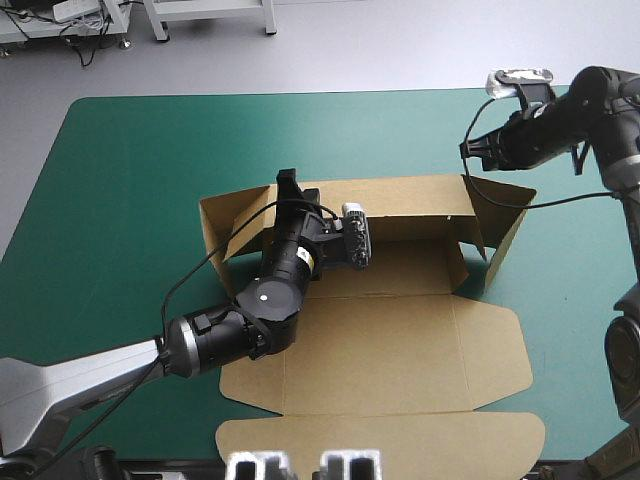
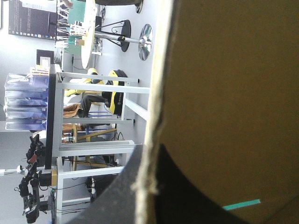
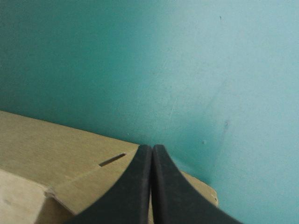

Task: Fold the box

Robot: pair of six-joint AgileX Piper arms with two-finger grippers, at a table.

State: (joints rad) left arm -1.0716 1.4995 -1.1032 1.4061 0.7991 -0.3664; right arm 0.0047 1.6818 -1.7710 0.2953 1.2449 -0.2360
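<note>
left tool [image 1: 288,182]: reaches in from the worktop's near left corner on a black and silver arm. it sits at the left part of the box's raised rear wall. in the left wrist view the wall's pale cut edge runs up between the two black fingers [image 2: 173,200], one on each side of the board, nearly closed and gripping the wall.

worktop [image 1: 130,200]: teal-green cover, bare to the left of the box and beyond it.

box [image 1: 400,330]: cut sheet of brown board, partly raised, around the middle of the worktop.
- left side flap [image 1: 222,228]: upright, angled outward, just beside the left arm.
- rear wall [image 1: 410,195]: upright, running across the far side of the sheet.
- floor panel: flat on the cover, near side of the rear wall.
- lid panels [image 1: 380,440]: flat, reaching to the worktop's near edge.
- right side flap [image 1: 503,222]: upright, angled outward at the right end of the rear wall.

right tool [image 1: 468,150]: above the box's far right corner, near the top of the right side flap. in the right wrist view its fingers meet in one pointed arch with nothing between them. under them lies brown board with a narrow slot [image 3: 112,159], and ahead of them bare teal-green cover.
</note>
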